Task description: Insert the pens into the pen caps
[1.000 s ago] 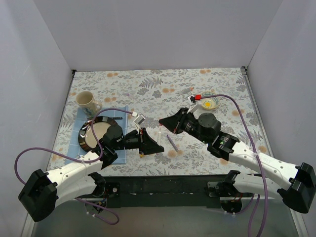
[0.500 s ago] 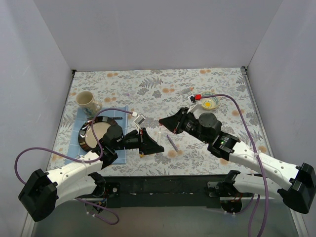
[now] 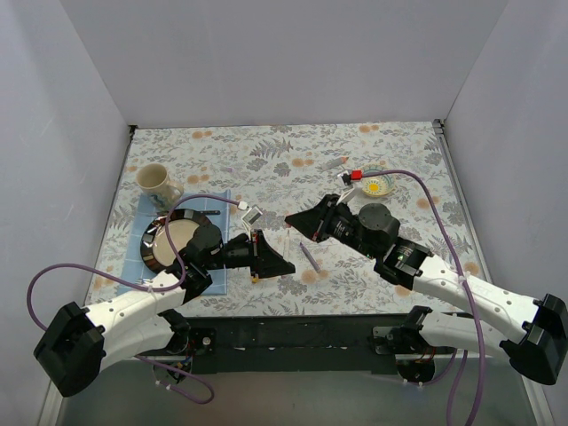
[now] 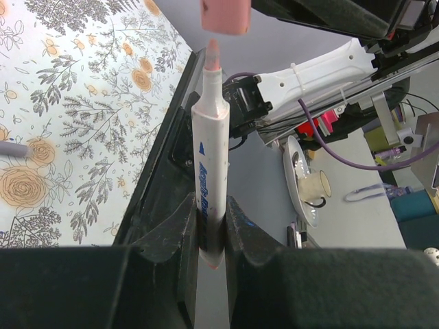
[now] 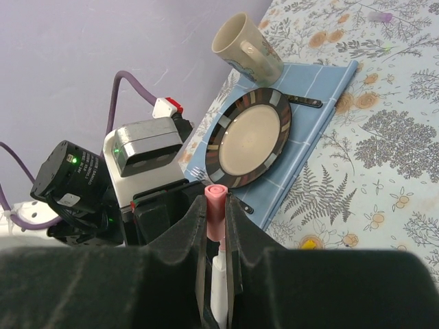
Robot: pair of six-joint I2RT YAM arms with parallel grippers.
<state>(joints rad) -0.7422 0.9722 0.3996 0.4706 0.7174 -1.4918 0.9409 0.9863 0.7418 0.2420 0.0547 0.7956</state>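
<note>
My left gripper (image 4: 211,233) is shut on the lower barrel of the white-pink pen (image 4: 209,151), whose pink tip points at the pink pen cap (image 4: 225,15) just beyond it. The tip sits right at the cap's mouth, with only a sliver of gap showing. My right gripper (image 5: 215,219) is shut on that pen cap (image 5: 215,200), and the pen (image 5: 219,288) runs on behind it between the fingers. From above, the left gripper (image 3: 282,264) and right gripper (image 3: 295,218) face each other at mid-table. The purple pen (image 3: 310,257) lies on the cloth beside them. A small yellow pen cap (image 3: 255,278) lies near the left gripper.
A mug (image 3: 157,184) stands at the left. A dark-rimmed plate (image 3: 173,240) rests on a blue mat (image 3: 222,266) beside the left arm. A small yellow-centred bowl (image 3: 379,185) and a grey stick (image 3: 333,164) sit at the back right.
The right wrist has shifted very slightly. Both grips and the things on the table are unchanged.
</note>
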